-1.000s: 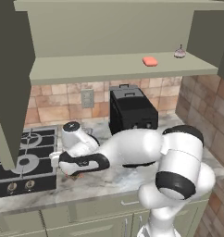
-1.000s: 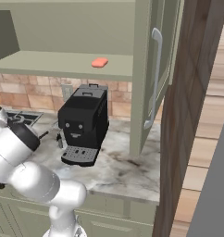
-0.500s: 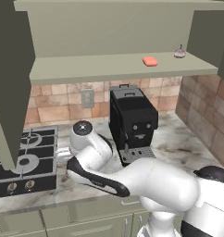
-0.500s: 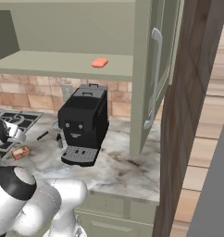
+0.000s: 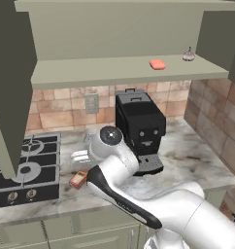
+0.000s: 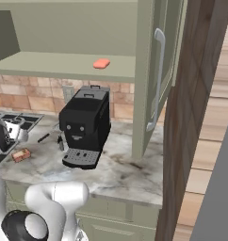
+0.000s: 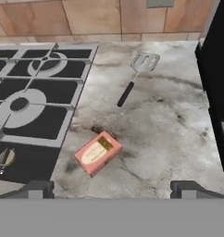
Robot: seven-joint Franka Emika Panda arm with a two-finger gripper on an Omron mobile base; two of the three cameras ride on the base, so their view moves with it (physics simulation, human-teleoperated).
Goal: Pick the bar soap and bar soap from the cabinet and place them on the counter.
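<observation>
The coral-red bar soap (image 5: 157, 64) (image 6: 101, 63) lies on the right part of the open cabinet's shelf (image 5: 90, 74). Down on the marbled counter (image 5: 197, 156), the orange-brown bar soap (image 5: 78, 180) (image 6: 20, 155) (image 7: 98, 152) with its paler top face lies flat beside the hob. My gripper (image 5: 81, 156) (image 7: 113, 190) hovers just above and behind this bar, open, with its fingertips (image 7: 37, 189) wide apart and nothing between them.
A black gas hob (image 7: 30, 102) (image 5: 25, 168) lies left of the bar. A spatula (image 7: 134, 76) rests farther back on the counter. The black coffee machine (image 5: 139, 124) (image 6: 85, 122) stands to the right. A small knob-topped item (image 5: 188, 56) sits at the shelf's right end. An open cabinet door (image 6: 158, 80) hangs at right.
The hand has risen from low beside the hob and shifted right, away from the counter surface. The orange-brown bar has stayed where it lies; the coral bar has not moved.
</observation>
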